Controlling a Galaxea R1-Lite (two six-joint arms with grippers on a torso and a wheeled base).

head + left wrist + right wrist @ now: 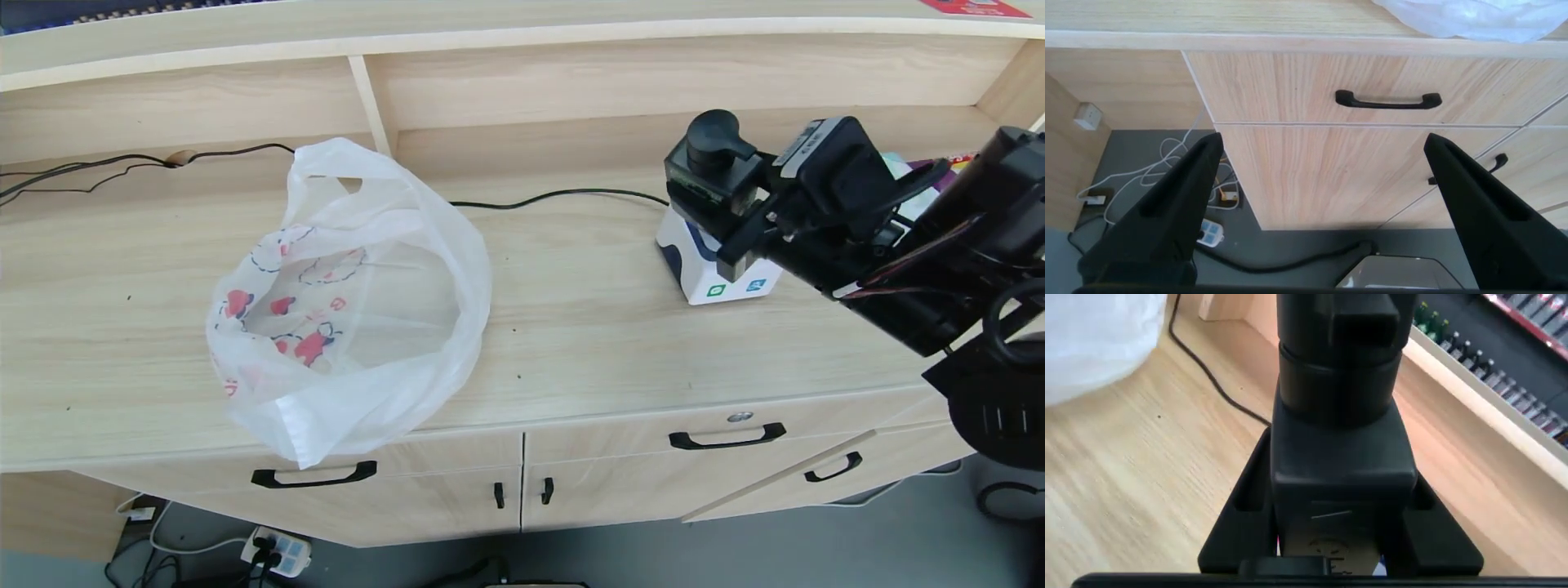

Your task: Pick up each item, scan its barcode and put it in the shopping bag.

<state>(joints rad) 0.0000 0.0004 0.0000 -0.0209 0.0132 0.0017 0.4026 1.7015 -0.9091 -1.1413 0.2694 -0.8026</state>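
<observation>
I identify this site as a shop, at the checkout counter. Supporting evidence:

- The light wood surface [571, 327] has a raised ledge [571, 37] along its far side, as on a till counter.
- A white scanner box [706, 278] stands on the surface, with a black cable [555, 195] running up to it.
- A thin plastic shopping bag [351, 302] lies open on the surface.
- Drawers [637, 445] with black handles sit below, and a power strip [282, 549] lies on the floor.
- My right wrist view shows retail shelves [1503, 380] beyond the counter, stocked with rows of goods, including bottles [1433, 318].
</observation>
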